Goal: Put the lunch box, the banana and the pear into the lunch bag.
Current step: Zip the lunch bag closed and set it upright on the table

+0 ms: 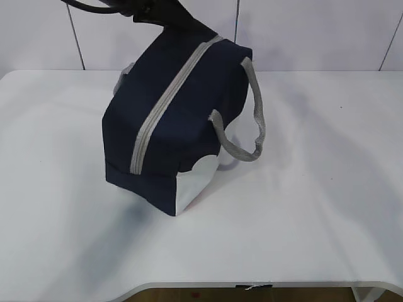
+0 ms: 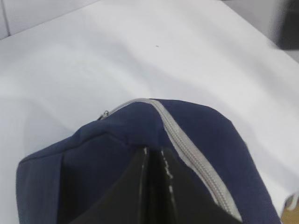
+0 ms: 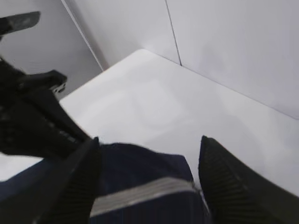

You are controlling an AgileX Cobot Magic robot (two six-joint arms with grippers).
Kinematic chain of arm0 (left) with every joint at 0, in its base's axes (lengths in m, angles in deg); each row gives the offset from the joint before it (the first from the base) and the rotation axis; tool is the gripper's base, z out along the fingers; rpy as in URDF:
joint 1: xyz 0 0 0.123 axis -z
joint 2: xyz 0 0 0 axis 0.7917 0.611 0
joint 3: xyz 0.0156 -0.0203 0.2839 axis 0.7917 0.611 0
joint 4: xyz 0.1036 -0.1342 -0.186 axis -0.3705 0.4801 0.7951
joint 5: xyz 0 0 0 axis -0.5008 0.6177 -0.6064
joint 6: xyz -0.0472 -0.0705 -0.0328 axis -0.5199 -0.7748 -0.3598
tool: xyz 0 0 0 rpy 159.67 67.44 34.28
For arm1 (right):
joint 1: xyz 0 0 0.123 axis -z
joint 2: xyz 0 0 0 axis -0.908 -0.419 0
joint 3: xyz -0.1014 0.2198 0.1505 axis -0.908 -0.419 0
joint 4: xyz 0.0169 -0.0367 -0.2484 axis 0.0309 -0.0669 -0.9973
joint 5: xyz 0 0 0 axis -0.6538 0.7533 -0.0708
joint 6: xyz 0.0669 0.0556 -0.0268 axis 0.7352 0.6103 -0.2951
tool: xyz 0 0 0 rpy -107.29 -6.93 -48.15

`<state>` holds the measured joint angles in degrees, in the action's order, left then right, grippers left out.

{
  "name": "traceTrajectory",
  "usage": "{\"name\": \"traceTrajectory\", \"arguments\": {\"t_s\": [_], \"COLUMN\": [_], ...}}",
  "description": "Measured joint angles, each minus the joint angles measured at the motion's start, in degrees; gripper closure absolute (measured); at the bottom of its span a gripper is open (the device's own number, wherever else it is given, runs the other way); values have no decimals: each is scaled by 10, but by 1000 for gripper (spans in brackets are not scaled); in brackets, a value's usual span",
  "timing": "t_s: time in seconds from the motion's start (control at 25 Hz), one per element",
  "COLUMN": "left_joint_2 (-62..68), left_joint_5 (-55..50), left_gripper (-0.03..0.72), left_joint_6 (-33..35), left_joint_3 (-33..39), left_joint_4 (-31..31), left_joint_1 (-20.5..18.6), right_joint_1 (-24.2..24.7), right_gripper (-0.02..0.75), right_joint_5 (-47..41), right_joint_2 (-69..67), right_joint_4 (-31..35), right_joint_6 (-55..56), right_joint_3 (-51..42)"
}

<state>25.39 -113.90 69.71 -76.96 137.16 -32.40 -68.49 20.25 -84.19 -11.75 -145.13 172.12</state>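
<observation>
The navy lunch bag stands tilted on the white table, its near-left side lifted, and its grey zipper is closed. My left gripper is shut on the bag's top fabric beside the zipper. In the exterior view it reaches the bag's far top edge. My right gripper is open, with its jaws standing on either side of the bag's end and apart from it. It is out of the exterior view. The lunch box, banana and pear are out of view.
The bag's grey strap handles hang off its right side. A white panelled wall stands behind the table. The left arm sits close to the left of my right gripper.
</observation>
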Motion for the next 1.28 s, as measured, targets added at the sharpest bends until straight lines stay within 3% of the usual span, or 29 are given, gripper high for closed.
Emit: {"name": "traceTrajectory", "arguments": {"t_s": [0.32, 0.56, 0.68, 0.84, 1.08, 1.28], "left_joint_2": [40, 44, 44, 27, -47, -122], "left_joint_5": [68, 67, 44, -5, -63, -92], "left_gripper": [641, 348, 272, 253, 249, 249], "left_joint_6": [0, 0, 0, -1, -69, -88], "left_joint_3": [-1, -5, -5, -5, -5, -5], "left_joint_4": [-19, -33, -37, -79, -229, -275], "left_joint_1": [-1, -1, -1, -1, -1, -1], "right_joint_1": [0, 0, 0, 0, 0, 0], "right_gripper": [214, 214, 214, 214, 214, 214], "right_joint_5": [-94, -169, -175, -177, -180, -183], "right_joint_2": [74, 112, 125, 147, 200, 238], "right_joint_4": [-194, -254, -285, -333, -344, -352], "right_joint_6": [122, 185, 227, 276, 322, 343], "right_joint_3": [0, 0, 0, 0, 0, 1]}}
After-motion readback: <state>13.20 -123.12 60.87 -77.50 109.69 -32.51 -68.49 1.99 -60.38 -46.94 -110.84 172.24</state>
